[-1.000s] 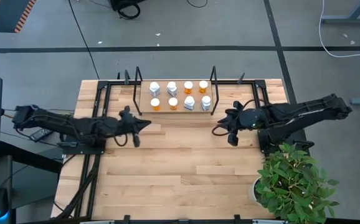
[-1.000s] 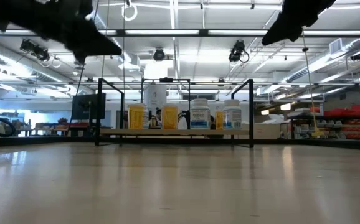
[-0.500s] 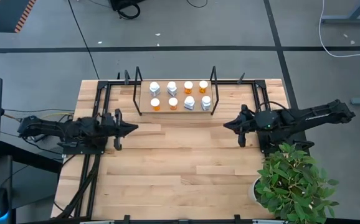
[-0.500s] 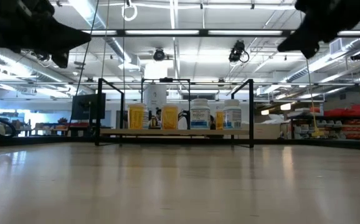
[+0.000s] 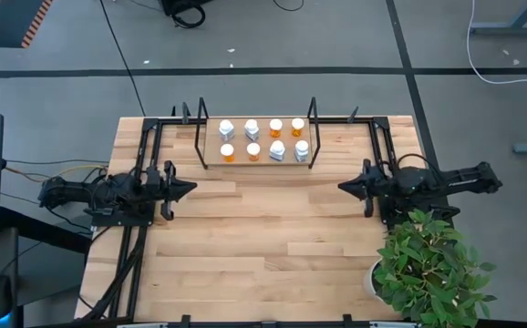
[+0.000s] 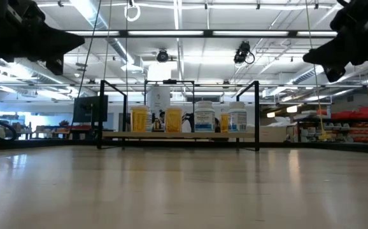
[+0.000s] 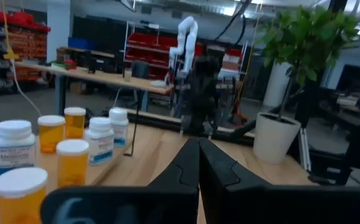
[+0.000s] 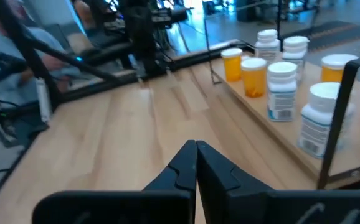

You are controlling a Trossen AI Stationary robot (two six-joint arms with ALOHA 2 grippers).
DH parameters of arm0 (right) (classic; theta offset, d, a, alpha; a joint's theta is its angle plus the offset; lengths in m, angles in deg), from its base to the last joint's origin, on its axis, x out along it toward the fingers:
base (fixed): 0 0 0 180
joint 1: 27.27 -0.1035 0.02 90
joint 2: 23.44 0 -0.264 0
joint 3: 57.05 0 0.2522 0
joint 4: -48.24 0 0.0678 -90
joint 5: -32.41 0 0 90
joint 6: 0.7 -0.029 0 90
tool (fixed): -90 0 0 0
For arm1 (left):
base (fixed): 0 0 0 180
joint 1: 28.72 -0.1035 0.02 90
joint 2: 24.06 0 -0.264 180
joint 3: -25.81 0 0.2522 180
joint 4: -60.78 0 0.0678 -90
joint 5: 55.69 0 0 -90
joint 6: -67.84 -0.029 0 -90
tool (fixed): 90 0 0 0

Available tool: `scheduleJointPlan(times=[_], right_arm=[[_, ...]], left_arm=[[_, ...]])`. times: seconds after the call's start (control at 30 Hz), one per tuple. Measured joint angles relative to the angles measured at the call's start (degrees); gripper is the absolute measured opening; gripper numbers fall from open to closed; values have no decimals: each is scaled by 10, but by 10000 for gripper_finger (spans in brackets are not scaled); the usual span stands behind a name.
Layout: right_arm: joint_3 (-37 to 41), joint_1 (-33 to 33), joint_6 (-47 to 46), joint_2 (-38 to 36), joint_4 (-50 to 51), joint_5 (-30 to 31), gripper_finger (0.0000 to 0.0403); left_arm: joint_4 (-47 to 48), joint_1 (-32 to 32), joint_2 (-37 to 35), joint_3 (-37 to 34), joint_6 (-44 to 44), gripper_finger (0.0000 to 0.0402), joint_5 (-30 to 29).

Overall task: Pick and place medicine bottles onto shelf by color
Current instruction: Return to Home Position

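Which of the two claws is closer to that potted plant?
Right. The right gripper hangs close by the potted plant; the left gripper hangs over the table's opposite side, far from it.

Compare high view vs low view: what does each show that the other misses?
High view only: all eight bottles as two rows of four on the shelf, the left gripper and right gripper apart from it at opposite sides of the table, and a plant. Low view only: bottle bodies and labels side-on, and the room's ceiling lights. Both: the shelf, the bottles and both arms.
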Motion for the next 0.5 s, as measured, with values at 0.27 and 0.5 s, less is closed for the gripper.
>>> scheduleJointPlan(times=[0.27,0.5], right_arm=[[19,0,20,-77,46,-25,12],[26,0,28,-77,32,-25,12]], left_arm=[[-12,0,-1,1,-5,3,0],[-7,0,-1,0,-10,3,0]])
